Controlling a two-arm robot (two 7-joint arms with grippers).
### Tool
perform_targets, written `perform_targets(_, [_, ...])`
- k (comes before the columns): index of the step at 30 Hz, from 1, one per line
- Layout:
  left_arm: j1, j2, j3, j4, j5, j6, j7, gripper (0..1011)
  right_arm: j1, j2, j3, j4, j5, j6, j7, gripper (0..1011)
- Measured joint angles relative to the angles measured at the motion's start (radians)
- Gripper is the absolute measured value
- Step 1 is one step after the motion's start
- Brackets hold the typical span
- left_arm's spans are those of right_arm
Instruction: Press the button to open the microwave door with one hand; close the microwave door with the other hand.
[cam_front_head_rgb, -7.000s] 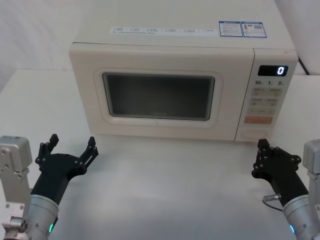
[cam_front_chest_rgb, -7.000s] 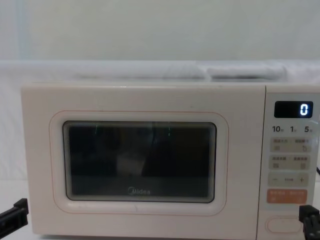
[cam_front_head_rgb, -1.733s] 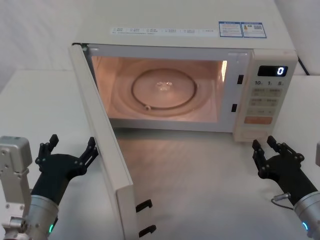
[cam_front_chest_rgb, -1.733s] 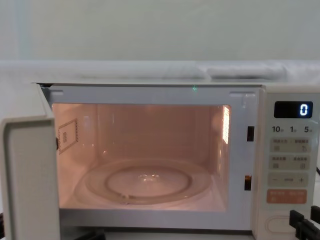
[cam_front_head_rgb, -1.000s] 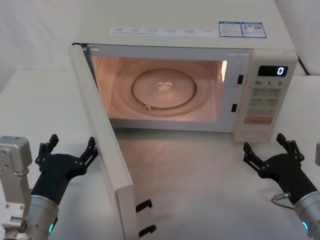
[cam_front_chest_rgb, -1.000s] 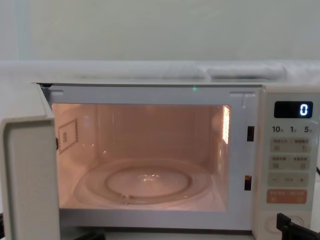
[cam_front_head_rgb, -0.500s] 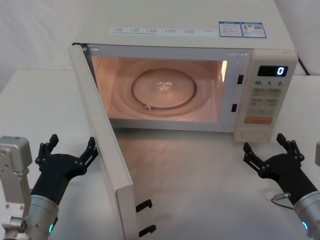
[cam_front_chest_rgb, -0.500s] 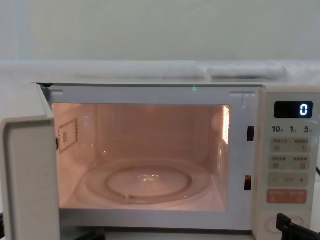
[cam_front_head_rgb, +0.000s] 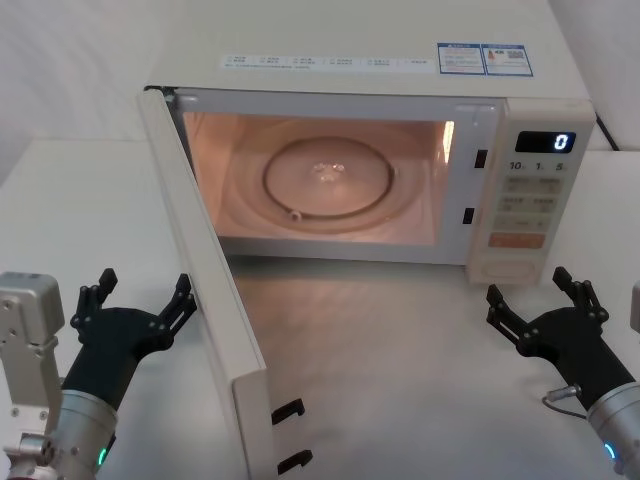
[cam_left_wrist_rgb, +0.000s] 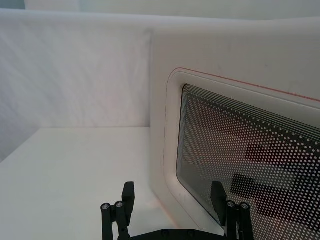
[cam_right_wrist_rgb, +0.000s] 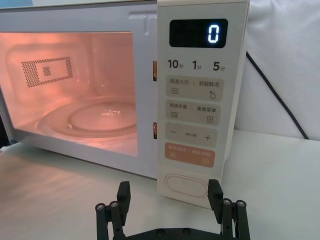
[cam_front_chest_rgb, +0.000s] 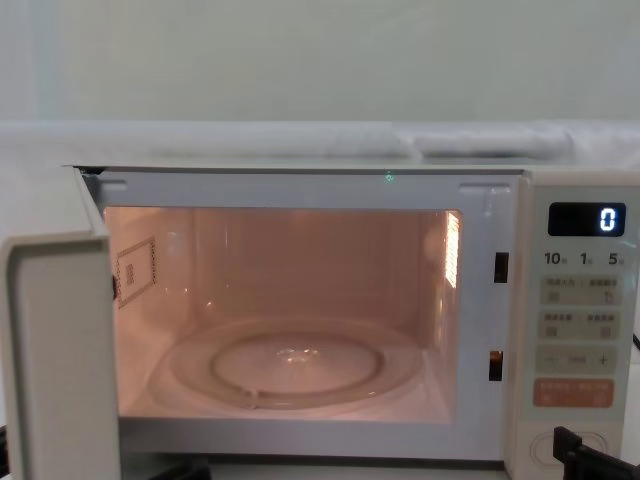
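My left gripper hangs low near the table's front left corner, fingers spread wide and holding nothing, just outside the microwave door. The door stands swung wide on its left hinge, its dotted glass before my left wrist camera. Inside, the lit cavity shows the glass turntable. The display reads "0", with "10", "1" and "5" beneath; the smaller key print I can't quite read. My right gripper sits just short of the button, fingers parted and empty. Nothing has shifted in the last half second.
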Motion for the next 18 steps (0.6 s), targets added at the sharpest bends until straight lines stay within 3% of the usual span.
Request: perform_targets(18, [0.0,0.0,0.0,0.0,0.0,0.0,0.0,1001,0.0,0.0,0.0,0.0,0.0,0.0,0.0,1002])
